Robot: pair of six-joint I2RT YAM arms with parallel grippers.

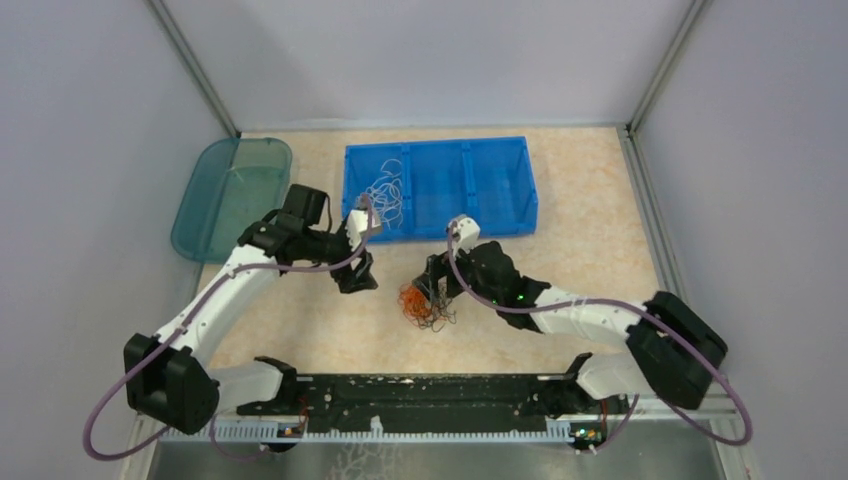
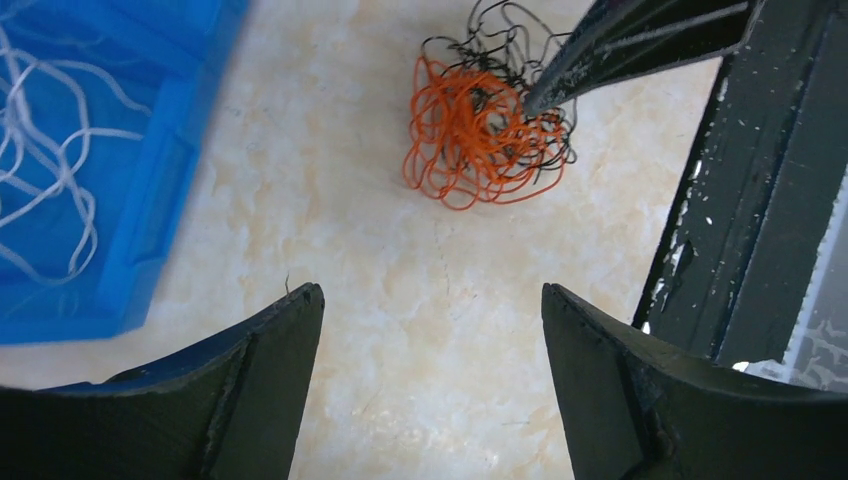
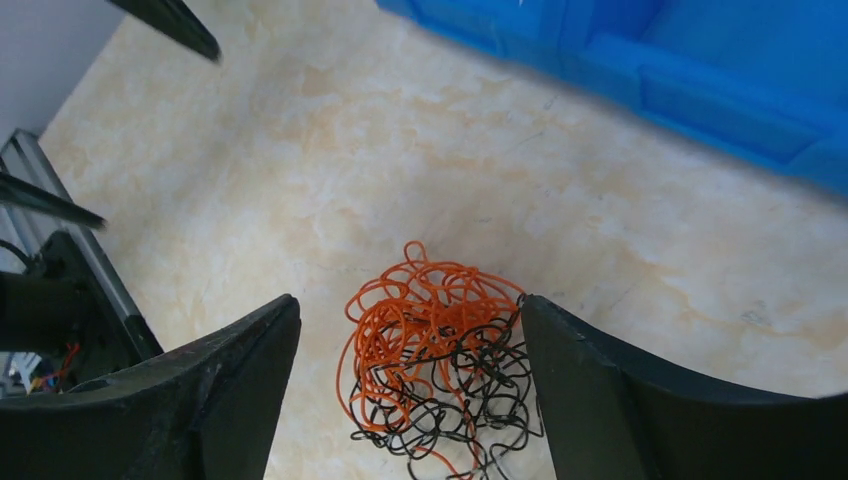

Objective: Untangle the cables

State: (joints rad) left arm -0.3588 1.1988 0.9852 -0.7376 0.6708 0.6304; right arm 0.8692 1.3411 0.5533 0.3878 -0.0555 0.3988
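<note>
The right gripper (image 3: 408,310), spread, straddles the orange-and-black wire clump (image 3: 430,365); the left gripper (image 2: 432,295) hangs spread and empty — closing now risks pinching both colours, dragging the knot whole.

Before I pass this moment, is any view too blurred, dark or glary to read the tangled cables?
No. Top external: even light, no glare, though the cables look small. Left wrist: orange and black strands sharp. Right wrist: strands sharp too, only the edge of the blue bin blurred.
</note>
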